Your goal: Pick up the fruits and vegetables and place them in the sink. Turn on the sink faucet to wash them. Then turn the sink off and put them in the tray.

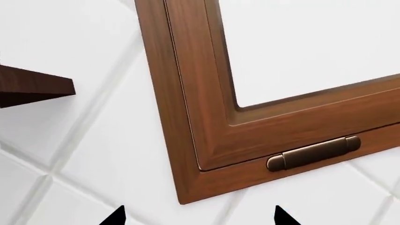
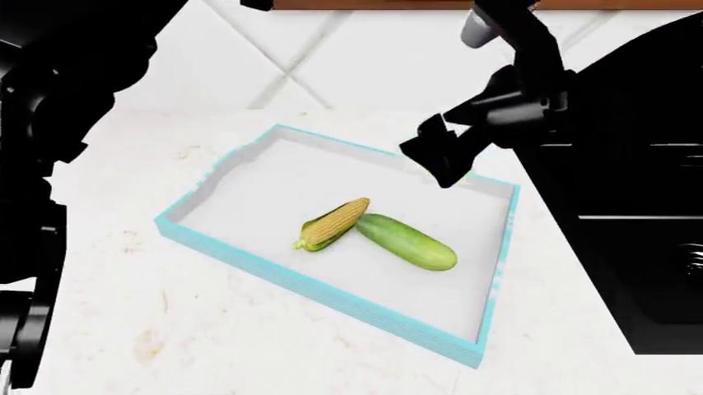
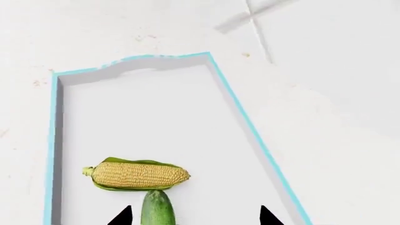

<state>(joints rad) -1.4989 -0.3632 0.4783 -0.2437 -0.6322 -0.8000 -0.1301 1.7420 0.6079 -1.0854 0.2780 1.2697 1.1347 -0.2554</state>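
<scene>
Corn (image 2: 334, 223): lies in the tray (image 2: 220, 189), near its middle, husk end toward the near left.
Cucumber (image 2: 406, 241): in the tray, just right of the corn, 1 end touching it.
Right gripper (image 2: 442, 152): above the tray's far right part, jaws parted, holding nothing.
Left gripper (image 1: 198, 216): only 2 black fingertips show, spread apart, facing a wood-framed cabinet door (image 1: 206, 136) on the white tiled wall.
Sink (image 2: 648, 247): black basin right of the tray.

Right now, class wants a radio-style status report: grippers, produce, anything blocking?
Right gripper open, empty, above the tray. Left gripper open, facing a wood-framed cabinet. Corn cob and cucumber touching in the tray. Nothing in the way.
</scene>
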